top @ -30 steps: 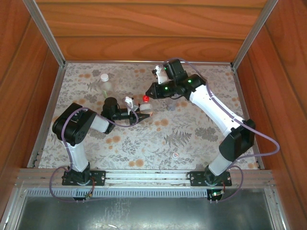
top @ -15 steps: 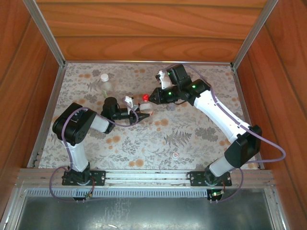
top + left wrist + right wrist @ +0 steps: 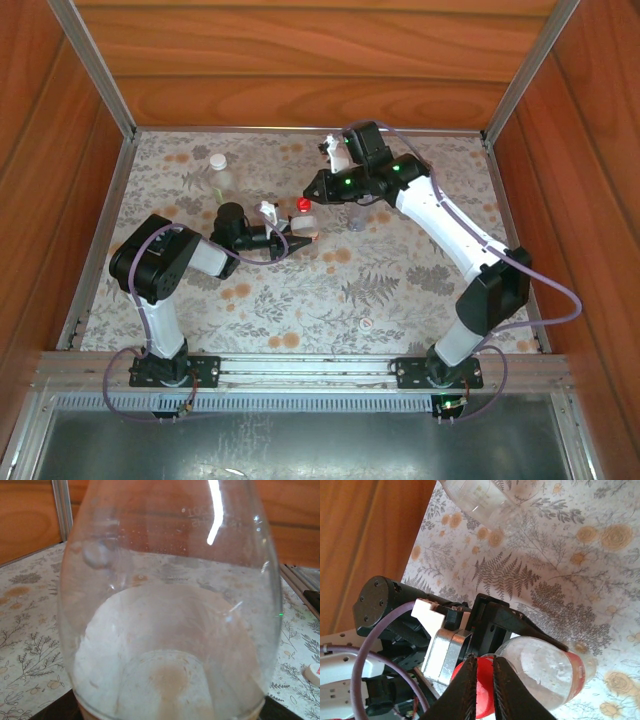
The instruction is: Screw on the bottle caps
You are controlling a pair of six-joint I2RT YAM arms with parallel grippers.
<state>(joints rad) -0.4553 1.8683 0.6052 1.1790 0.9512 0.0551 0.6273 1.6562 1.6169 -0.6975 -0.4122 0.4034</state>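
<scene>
The right end effector (image 3: 483, 664) pinches the small round red plastic cap (image 3: 484, 687); the clear red-labelled plastic bottle (image 3: 540, 667) lies from it toward 6 o'clock (the left end effector (image 3: 300, 240) clamps it).

The tabletop (image 3: 400, 290) is pale, patterned with grey ferns and orange blossoms. The cap (image 3: 484, 692) is red. The bottle (image 3: 540, 670) is clear, red-orange labelled.

Table cover (image 3: 400, 290) printed with grey ferns and orange flowers, lying flat; wooden back wall (image 3: 320, 60), left wall (image 3: 40, 150) and right wall (image 3: 590, 150) surround it; aluminium posts at the back-left (image 3: 95, 70) and back-right (image 3: 530, 70) corners, leaning outward in the top view; aluminium rail (image 3: 300, 368) along the near edge; grey metal sheet (image 3: 300, 440) in front of the rail
</scene>
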